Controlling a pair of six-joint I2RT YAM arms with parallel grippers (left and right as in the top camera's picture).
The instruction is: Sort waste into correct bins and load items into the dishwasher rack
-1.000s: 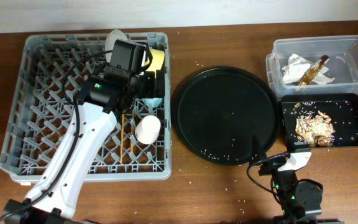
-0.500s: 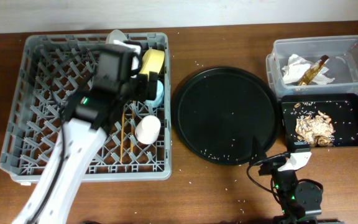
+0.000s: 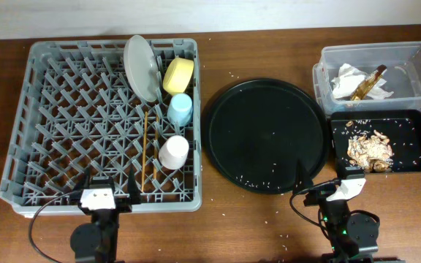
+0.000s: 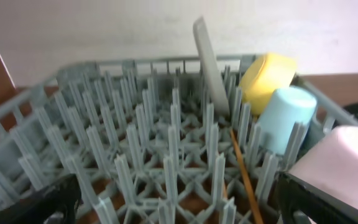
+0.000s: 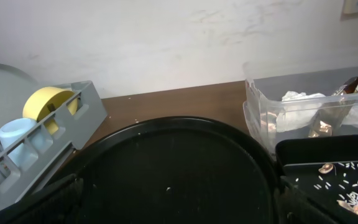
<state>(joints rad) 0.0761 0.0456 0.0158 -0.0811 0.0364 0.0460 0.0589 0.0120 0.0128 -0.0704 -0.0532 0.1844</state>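
Note:
The grey dishwasher rack (image 3: 71, 124) holds the pale grey plate (image 3: 141, 67) upright on edge, the yellow bowl (image 3: 178, 74), the light blue cup (image 3: 180, 109), the pinkish-white cup (image 3: 174, 152) and the wooden chopsticks (image 3: 146, 150). The clear tub (image 3: 415, 66) holds the crumpled white paper (image 3: 348, 77) and the brown fish-like scrap (image 3: 369, 82). The shallow black tray (image 3: 415, 135) holds the brownish leftovers (image 3: 369, 148). My left gripper (image 4: 179, 211) is open and empty at the rack's front edge. My right gripper (image 5: 179, 205) is open and empty, held above the table at the round tray's front right.
A large round black tray (image 3: 264, 135) with a few white grains lies between the rack and the bins. White grains are scattered on the brown table. A pale wall runs behind. Both arm bases sit at the table's front edge.
My left arm has pulled back from the rack's far right corner to the table's front edge, uncovering the plate, bowl and blue cup. The right arm has not moved.

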